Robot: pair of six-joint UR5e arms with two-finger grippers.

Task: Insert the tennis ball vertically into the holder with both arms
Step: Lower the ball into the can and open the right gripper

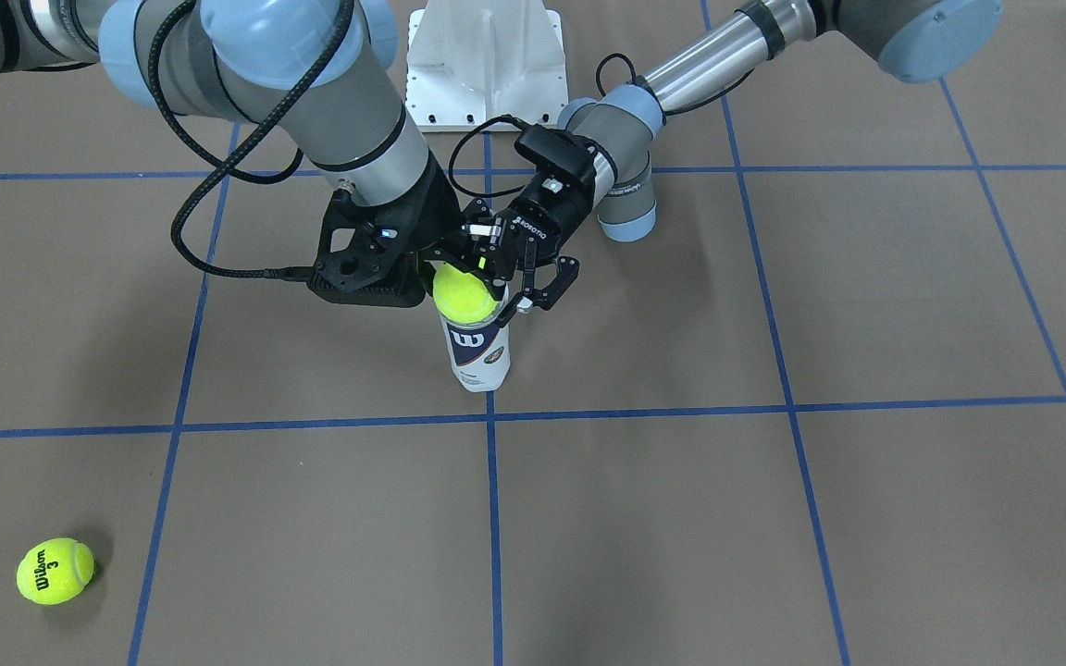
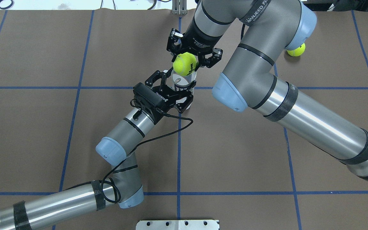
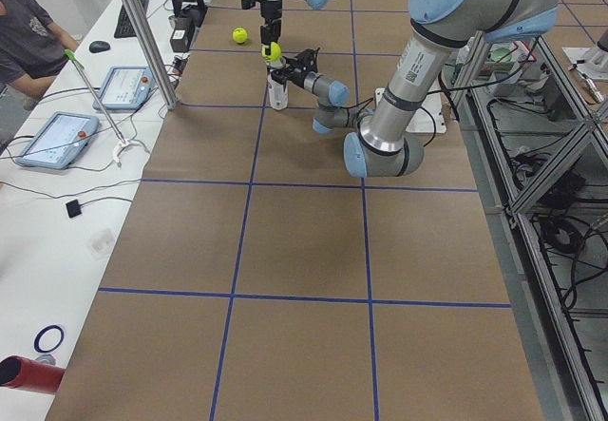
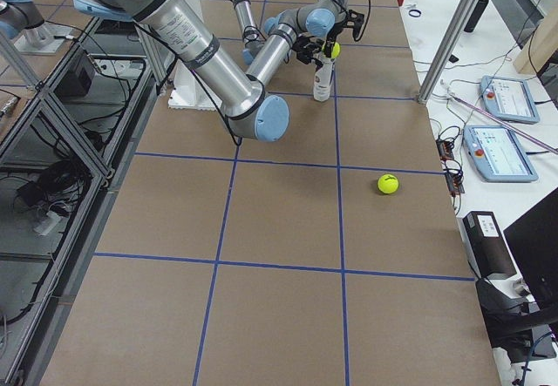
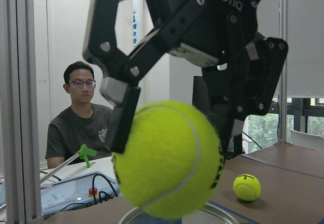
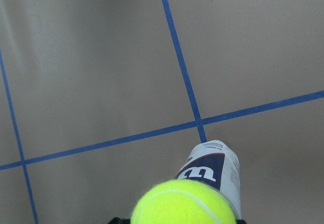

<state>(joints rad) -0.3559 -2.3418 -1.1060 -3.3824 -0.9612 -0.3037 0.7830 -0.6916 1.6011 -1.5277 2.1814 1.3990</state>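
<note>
Right hand (image 2: 187, 60) grips the ball (image 1: 465, 296) over the holder (image 1: 478, 356), clasped upright by the left hand (image 2: 175, 89); centring before release looks key.

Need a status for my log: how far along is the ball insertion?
Done: the holder stands upright, gripped by the left fingers; the right fingers have the tennis ball. In hand: ball poised at the holder's open rim. Left: lowering it in and releasing.
</note>
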